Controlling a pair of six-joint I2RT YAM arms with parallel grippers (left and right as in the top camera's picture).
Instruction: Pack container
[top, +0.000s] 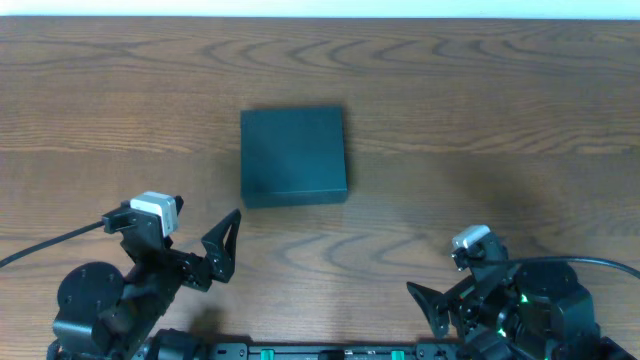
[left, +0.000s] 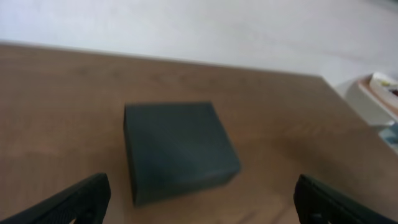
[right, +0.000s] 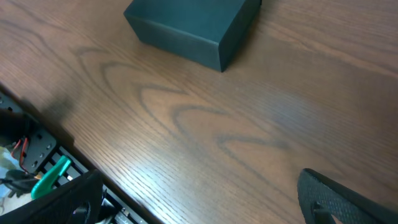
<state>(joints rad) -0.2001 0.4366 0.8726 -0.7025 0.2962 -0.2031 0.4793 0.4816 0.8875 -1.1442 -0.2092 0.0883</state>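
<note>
Container (top: 293, 157), lid shut, on the middle of the table (top: 520, 120), well apart from the wide, empty left pincer (top: 222, 248) and right pincer (top: 432, 308) at the near edge; prying the lid unbraced would likely slide it away.

Soft, even light on the wooden table (top: 480, 120), faint shadow beside the container (top: 293, 155), left wrist view blurry.
</note>
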